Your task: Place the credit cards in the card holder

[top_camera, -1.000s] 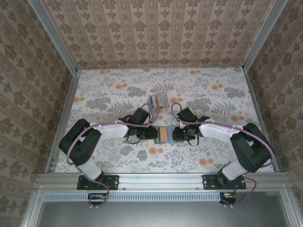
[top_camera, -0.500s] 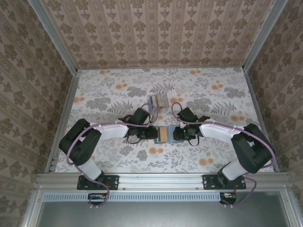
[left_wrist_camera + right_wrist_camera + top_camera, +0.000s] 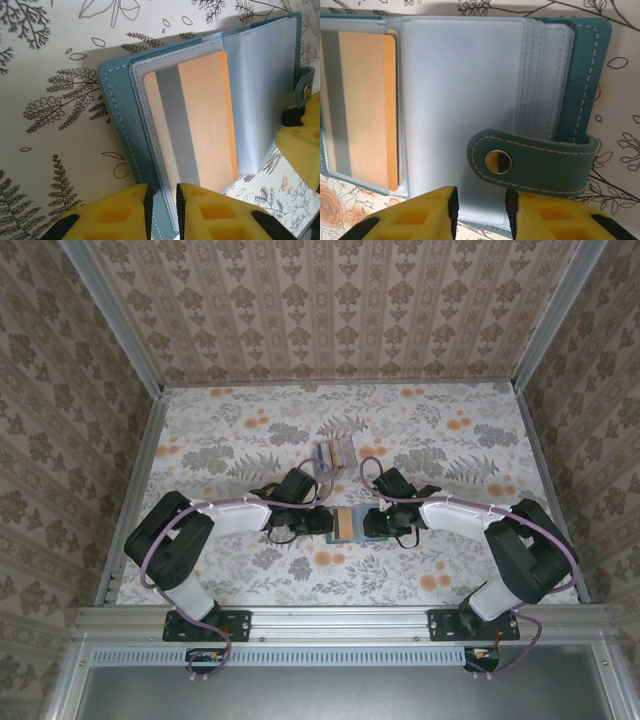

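Observation:
The teal card holder (image 3: pixel 358 524) lies open on the table between both arms. An orange-tan credit card (image 3: pixel 200 120) with a grey stripe sits inside a clear sleeve on its left half; the same card (image 3: pixel 365 105) is in the right wrist view. My left gripper (image 3: pixel 164 192) is partly open at the left cover edge (image 3: pixel 117 100) and the stitched sleeve border. My right gripper (image 3: pixel 481 200) stands partly open, one pad either side of the pale sleeve pages' near edge. The snap strap (image 3: pixel 535 160) lies just beyond its right finger. In the top view the grippers (image 3: pixel 322 523) (image 3: pixel 374 525) face each other across the wallet.
A small clear plastic box (image 3: pixel 335 453) stands just behind the wallet. The floral table (image 3: pixel 230 440) stretches wide to the back and sides, closed in by patterned walls and metal rails (image 3: pixel 135 480).

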You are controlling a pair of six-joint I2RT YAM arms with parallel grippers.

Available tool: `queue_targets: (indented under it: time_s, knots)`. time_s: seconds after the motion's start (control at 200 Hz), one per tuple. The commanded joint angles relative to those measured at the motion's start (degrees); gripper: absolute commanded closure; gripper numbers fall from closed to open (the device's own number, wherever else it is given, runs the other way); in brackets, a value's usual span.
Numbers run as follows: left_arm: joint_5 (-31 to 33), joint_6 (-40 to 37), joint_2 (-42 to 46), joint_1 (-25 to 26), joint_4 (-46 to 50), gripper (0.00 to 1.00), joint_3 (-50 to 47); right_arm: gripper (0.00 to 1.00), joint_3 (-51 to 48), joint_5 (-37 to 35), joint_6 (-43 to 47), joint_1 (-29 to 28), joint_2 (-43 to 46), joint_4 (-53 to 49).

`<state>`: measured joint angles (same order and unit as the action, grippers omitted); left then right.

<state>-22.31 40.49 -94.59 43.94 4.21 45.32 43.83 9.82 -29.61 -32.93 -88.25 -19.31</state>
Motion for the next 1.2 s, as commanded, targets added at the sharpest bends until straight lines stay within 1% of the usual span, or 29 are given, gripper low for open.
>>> queue_targets:
  time_s: [0.0,0.095,0.245,0.445,0.495,0.565,0.73,0.86,1.195]
  knots:
    - [-0.46,-0.65,-0.73,0.35,-0.69,0.77,0.38,0.64,-0.44,0.45,-0.69,-0.73,-2.37,1.01]
    - [-0.46,-0.56,-0.78,0.31,-0.69,0.77,0.38,0.66,-0.85,3.23,-2.02,-0.74,-2.86,3.3]
    - [-0.46,-0.69,-0.79,0.3,-0.75,0.77,0.37,0.73,-0.34,4.16,-2.67,-1.05,-3.07,4.28]
    - [-0.54,-0.71,-1.07,0.35,-0.91,0.77,0.29,0.74,0.2,5.14,-2.96,-1.0,-2.65,4.62]
    - [-0.63,-0.75,-1.11,0.35,-0.91,0.77,0.38,0.72,0.13,5.89,-3.24,-1.06,-2.55,5.18]
    - [-0.63,-0.69,-1.13,0.35,-1.04,0.77,0.37,0.67,-0.33,7.61,-3.85,-1.0,-2.29,7.1]
    - [-0.96,-0.8,-1.04,0.02,-1.04,0.77,0.29,0.64,-1.54,11.1,-5.66,-0.83,-1.75,12.08]
    - [-1.12,-0.77,-0.98,-0.09,-1.22,0.77,0.16,0.59,-2.08,12.8,-6.84,-0.57,-1.84,14.92]
    - [-1.68,-0.69,-0.69,-0.65,-1.39,0.77,0.08,0.58,-3.35,16.45,-9.29,0.92,-2.02,20.08]
